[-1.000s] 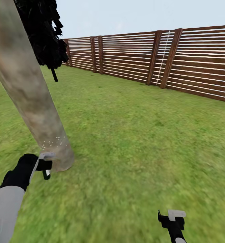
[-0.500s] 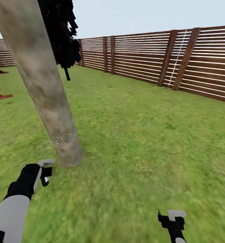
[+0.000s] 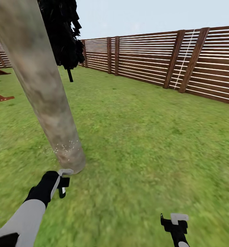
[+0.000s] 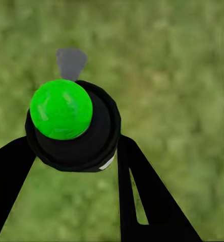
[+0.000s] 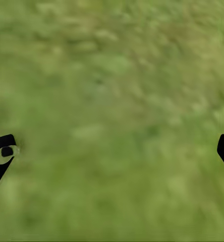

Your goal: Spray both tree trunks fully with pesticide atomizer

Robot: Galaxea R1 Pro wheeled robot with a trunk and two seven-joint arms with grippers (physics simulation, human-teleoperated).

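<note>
One arm matters: left gripper [image 3: 62,183] clamped on the atomizer [image 4: 71,123] sits just below the near-upright tree trunk [image 3: 42,85], lightly speckled at its base; right gripper [image 3: 174,223] spread wide, holding nothing.

The left tool [image 3: 62,185] with the atomizer [image 4: 71,123] dropped lower, below the tree trunk [image 3: 42,85].
</note>
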